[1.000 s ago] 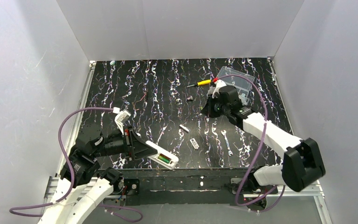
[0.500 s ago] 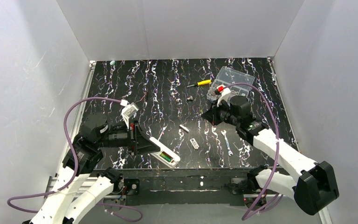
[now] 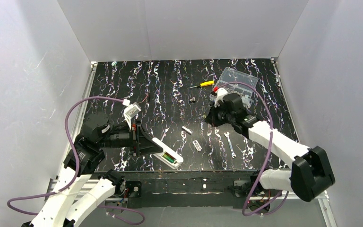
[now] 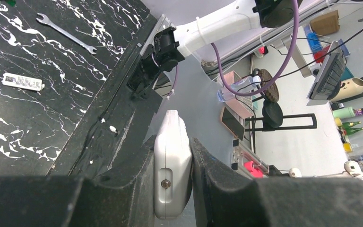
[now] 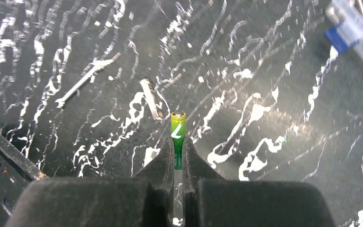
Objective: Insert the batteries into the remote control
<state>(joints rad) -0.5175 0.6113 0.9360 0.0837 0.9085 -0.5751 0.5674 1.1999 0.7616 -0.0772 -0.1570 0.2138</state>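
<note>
Remote control (image 3: pixel 167 157) is pinched edge-on in the left gripper (image 4: pixel 172 158)'s jaws, up by the near edge of the table (image 3: pixel 165 90). Only the top camera shows its open bay with one green battery (image 3: pixel 169 160) inside; the left wrist cam just gets a white side. Farther out, the right gripper (image 5: pixel 177 158) is clamped on the second battery (image 5: pixel 177 131), off the table, which the top view hides almost completely. Versus half a second ago, the right arm's elbow has swung inward, and the left side looks about the same.
</note>
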